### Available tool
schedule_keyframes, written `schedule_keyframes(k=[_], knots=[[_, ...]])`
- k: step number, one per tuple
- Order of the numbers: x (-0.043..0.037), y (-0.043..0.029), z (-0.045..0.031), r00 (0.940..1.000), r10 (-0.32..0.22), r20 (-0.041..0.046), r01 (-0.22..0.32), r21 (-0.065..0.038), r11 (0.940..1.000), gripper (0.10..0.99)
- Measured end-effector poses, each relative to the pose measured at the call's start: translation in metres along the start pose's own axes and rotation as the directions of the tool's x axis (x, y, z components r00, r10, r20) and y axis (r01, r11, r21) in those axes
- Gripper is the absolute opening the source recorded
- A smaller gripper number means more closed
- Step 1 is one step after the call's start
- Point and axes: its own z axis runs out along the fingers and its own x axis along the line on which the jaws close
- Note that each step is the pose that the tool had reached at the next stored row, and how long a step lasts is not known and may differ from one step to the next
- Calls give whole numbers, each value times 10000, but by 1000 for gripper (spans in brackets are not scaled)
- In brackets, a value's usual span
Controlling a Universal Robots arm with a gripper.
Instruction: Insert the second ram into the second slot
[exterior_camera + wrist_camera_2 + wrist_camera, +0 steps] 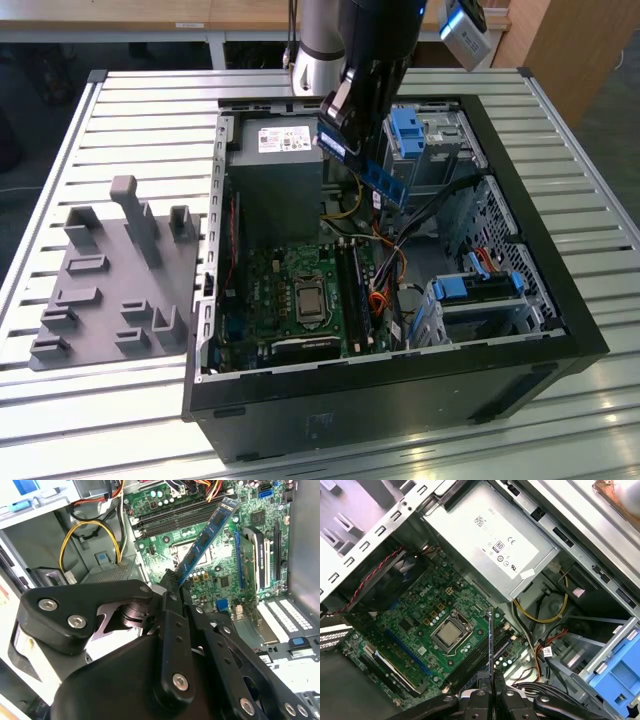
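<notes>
Right now the gripper is clamped around the middle of the second ram, holding it tilted in the air over the open PC case. The stick hangs just beside a blue drive bracket, to the exterior view's right of the power supply. In both wrist views the ram sits above the motherboard, clear of the mem slots. A grey parts fixture lies on the table, outside the case, at the exterior view's left.
</notes>
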Motion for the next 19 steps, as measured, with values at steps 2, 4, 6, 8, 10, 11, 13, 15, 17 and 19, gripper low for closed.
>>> schedule_keyframes(k=[2, 4, 6, 8, 10, 11, 13, 15, 17, 19], knots=[[0, 0, 0, 10000, 97, 4, -97, 2, 10000, 137], [0, 0, 0, 9998, 215, 8, -215, 3, 9998, 137], [0, 0, 0, 9994, 333, 12, -333, 5, 9994, 137], [0, 0, 0, 9990, 457, 18, -457, 7, 9990, 137], [0, 0, 0, 9984, 565, 21, -565, 9, 9984, 137], [0, 0, 0, 9981, 616, 23, -616, 10, 9981, 137], [0, 0, 0, 9974, 720, 28, -720, 11, 9974, 137], [0, 0, 0, 9967, 805, 31, -805, 12, 9968, 137], [0, 0, 0, 9960, 888, 34, -888, 13, 9960, 137], [0, 0, 0, 9952, 982, 38, -982, 14, 9952, 137]])
